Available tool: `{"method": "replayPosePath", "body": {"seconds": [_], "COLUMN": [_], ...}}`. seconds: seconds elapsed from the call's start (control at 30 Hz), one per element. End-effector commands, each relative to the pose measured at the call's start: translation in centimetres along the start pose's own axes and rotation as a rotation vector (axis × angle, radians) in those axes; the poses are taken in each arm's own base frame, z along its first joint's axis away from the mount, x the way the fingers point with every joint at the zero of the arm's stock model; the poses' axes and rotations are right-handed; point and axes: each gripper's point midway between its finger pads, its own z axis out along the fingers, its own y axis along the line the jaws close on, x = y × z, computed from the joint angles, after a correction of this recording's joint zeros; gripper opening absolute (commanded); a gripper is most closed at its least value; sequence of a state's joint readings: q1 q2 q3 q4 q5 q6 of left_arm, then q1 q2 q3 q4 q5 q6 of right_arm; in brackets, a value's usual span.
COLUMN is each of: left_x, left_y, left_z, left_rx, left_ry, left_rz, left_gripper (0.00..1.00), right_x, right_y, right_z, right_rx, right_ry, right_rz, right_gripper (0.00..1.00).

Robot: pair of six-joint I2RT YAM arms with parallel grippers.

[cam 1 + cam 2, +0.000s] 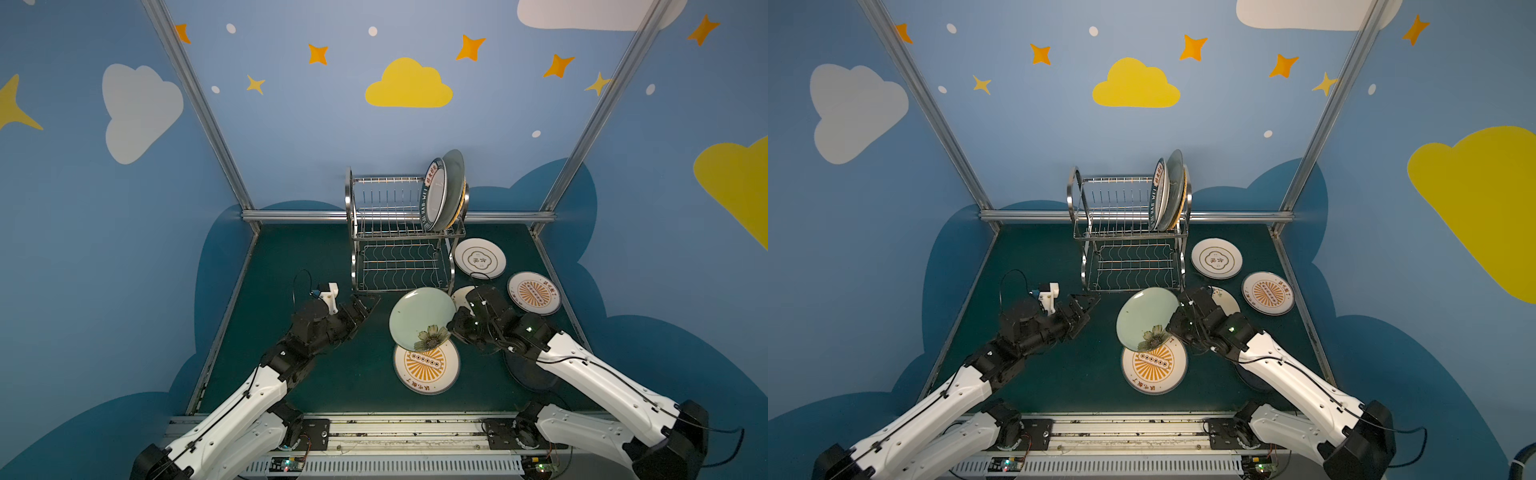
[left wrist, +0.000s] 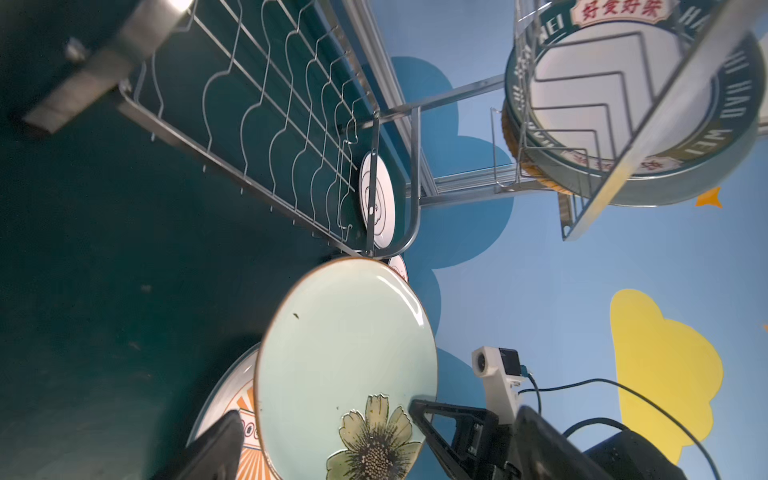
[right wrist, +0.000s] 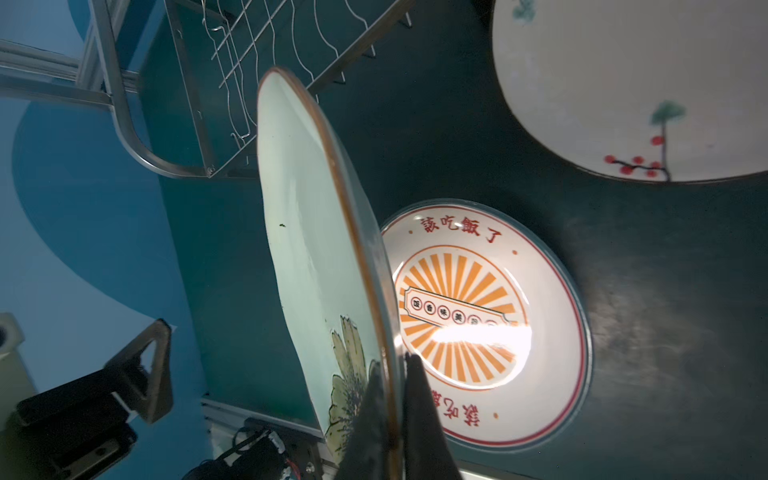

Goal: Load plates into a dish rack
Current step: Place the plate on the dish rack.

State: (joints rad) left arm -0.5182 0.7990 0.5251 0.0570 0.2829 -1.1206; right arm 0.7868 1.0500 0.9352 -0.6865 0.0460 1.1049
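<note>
Nearest the robot's base, a sunburst plate lies flat on the green mat. A dark plate is largely hidden under the right arm. A pale green flower plate is held tilted and clear of the mat, overlapping the sunburst plate in both top views. Its rim is pinched by the right gripper, whose jaws are closed tight on the edge beside the printed flower. The left gripper is placed to the left of that plate, apart from it. Its jaws are spread wide and nothing is held between them.

Behind the right gripper a cream plate is partly covered; it appears to lie flat. Further right, a second sunburst plate and a white emblem plate are laid on the mat. At the back stands the dish rack. At the right end of its upper tier, a green-lettered plate and a grey-green plate are stood on edge.
</note>
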Motion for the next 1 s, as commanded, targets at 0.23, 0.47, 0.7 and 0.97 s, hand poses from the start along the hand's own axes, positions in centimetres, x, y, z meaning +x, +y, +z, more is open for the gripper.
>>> {"method": "replayPosePath", "body": {"seconds": [0.23, 0.47, 0.7, 0.97], "left_x": [-3.4, -2.8, -1.7, -0.9], "left_y": [-0.6, -2.2, -3.9, -4.2], "left_z": [-6.6, -8.2, -9.0, -9.9], "left_rx": [-0.095, -0.079, -0.025, -0.004], "left_ry": [-0.160, -0.126, -0.077, -0.057], "left_rz": [0.196, 0.317, 0.420, 0.489], "left_gripper": [1.00, 1.00, 1.00, 1.00], "right_x": [-3.2, -5.3, -8.3, -13.8], "right_y": [10.2, 15.8, 20.4, 23.3], "right_z": [-10.4, -15.1, -17.8, -19.8], "right_rx": [-0.376, -0.495, -0.523, -0.420], "right_ry": [-0.224, -0.300, -0.408, -0.619], "right_rz": [-0.290, -0.372, -0.405, -0.344], "right_gripper": [0.00, 0.00, 0.00, 0.00]}}
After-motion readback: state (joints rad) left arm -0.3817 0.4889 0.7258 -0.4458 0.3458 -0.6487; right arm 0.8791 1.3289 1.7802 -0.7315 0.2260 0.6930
